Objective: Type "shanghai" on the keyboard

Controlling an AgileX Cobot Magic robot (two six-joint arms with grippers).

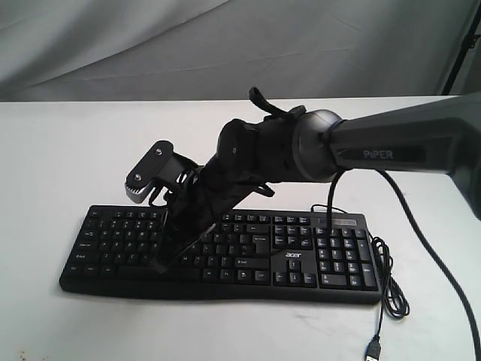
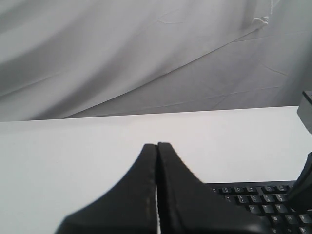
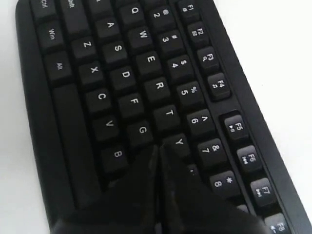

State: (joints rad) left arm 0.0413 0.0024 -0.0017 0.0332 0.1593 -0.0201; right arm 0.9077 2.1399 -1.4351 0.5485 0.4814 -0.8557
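Note:
The black keyboard (image 1: pixel 248 252) with white legends and an acer logo lies flat on the white table (image 1: pixel 60 165). My right gripper (image 1: pixel 164 263) reaches across to its left half, angled down, fingers shut with nothing between them. In the right wrist view the shut tips (image 3: pixel 158 147) rest on or just over the key right beside G and under Y on the keyboard (image 3: pixel 122 73); that key is hidden by them. My left gripper (image 2: pixel 157 145) is shut and empty, held above bare table beside the keyboard's corner (image 2: pixel 263 200). It does not show in the exterior view.
The thin black cable (image 1: pixel 391 278) loops off the keyboard's right end, its USB plug (image 1: pixel 373 350) lying near the table's front edge. A grey cloth backdrop (image 1: pixel 225 45) hangs behind the table. The right arm's body (image 1: pixel 391 147) spans above the keyboard's right half.

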